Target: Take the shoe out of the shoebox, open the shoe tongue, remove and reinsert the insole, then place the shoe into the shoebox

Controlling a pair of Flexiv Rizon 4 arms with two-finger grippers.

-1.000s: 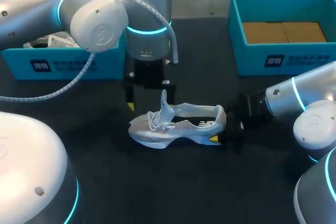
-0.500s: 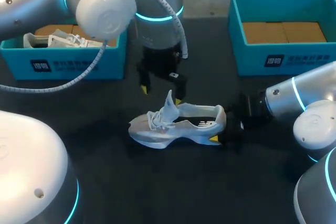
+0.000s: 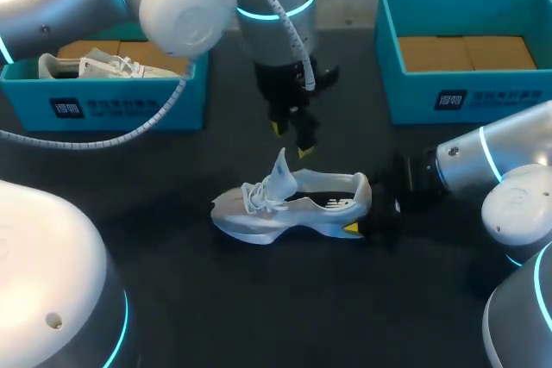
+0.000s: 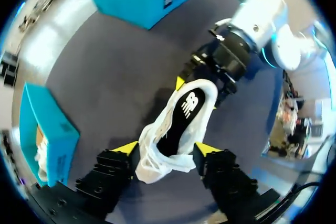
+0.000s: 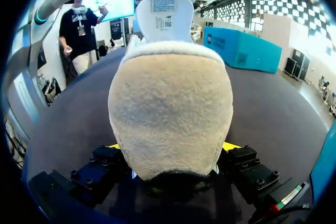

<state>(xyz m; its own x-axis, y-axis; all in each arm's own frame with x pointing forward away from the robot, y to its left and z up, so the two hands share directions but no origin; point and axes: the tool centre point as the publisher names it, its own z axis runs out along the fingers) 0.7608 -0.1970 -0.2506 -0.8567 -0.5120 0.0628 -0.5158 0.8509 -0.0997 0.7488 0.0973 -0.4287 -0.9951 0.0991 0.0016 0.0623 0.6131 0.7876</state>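
Note:
A white shoe (image 3: 289, 204) lies on its sole mid-table, with its tongue (image 3: 280, 174) pulled upright. Its dark insole (image 4: 181, 116) shows through the opening in the left wrist view. My right gripper (image 3: 371, 213) is shut on the heel. In the right wrist view that heel (image 5: 170, 108) fills the space between its two yellow tips (image 5: 171, 146). My left gripper (image 3: 289, 140) hangs open just above and behind the tongue, pointing down and touching nothing. From its own view the shoe's front lies below the gap between its fingers (image 4: 167, 149).
A teal shoebox (image 3: 112, 109) at the back left holds a second white shoe (image 3: 86, 66). Another teal shoebox (image 3: 466, 96) at the back right shows only its cardboard floor. Dark tabletop surrounds the shoe.
My left arm has swung right and turned, from behind the toe to above the shoe's opening, its fingers narrowing. The shoe and my right arm have stayed put.

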